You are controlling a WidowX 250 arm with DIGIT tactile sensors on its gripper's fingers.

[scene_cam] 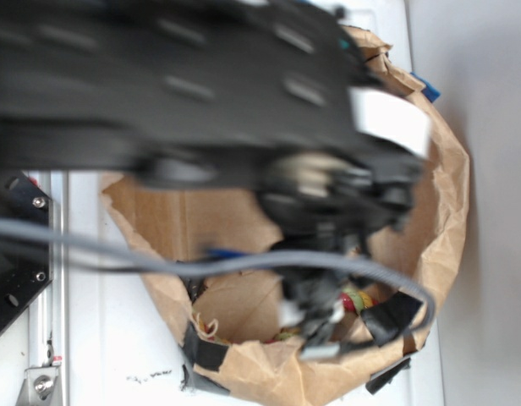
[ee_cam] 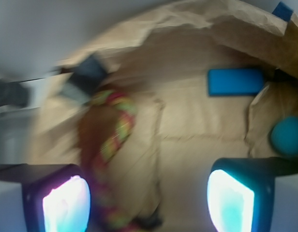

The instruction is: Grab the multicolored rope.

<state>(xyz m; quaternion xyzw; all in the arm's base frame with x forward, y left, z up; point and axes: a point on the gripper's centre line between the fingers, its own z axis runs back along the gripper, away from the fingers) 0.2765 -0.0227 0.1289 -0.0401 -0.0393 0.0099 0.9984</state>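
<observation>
A brown paper-lined enclosure (ee_cam: 197,121) with crumpled walls is seen, on whose floor the multicolored rope (ee_cam: 112,140) is laid at the left, a blue block (ee_cam: 235,81) farther right, and a teal ball (ee_cam: 287,136) at the right edge.

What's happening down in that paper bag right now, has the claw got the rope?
Gripper open, holding nothing. Multicolored rope lies loose on the bag floor, beside one finger, not between them. Blue block and teal ball well aside.

Rope (ee_cam: 111,145) in the paper enclosure.
Red, yellow and green strands, twisted; it lay curved on the brown floor, left of centre.
</observation>
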